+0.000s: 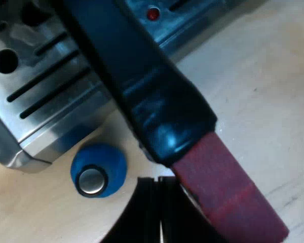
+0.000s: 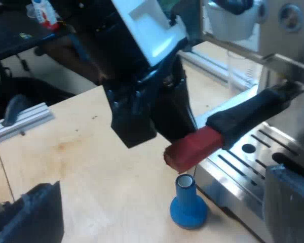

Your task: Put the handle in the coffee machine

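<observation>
Over the espresso machine's (image 2: pixel 286 61) slotted drip tray (image 1: pixel 45 86), the handle (image 1: pixel 157 101) is slanting toward the machine's front, its red end (image 1: pixel 228 202) jutting past the tray's edge above the tabletop (image 1: pixel 253 76). The left claw (image 1: pixel 157 185), fingers drawn narrow with barely a slit between them, is sitting just beside that red end, not around it. Seen from the right wrist, the blue tamper (image 2: pixel 188 205) is standing upright at six o'clock from the red end. The right claw (image 2: pixel 162 197) is hanging spread wide, holding nothing.
</observation>
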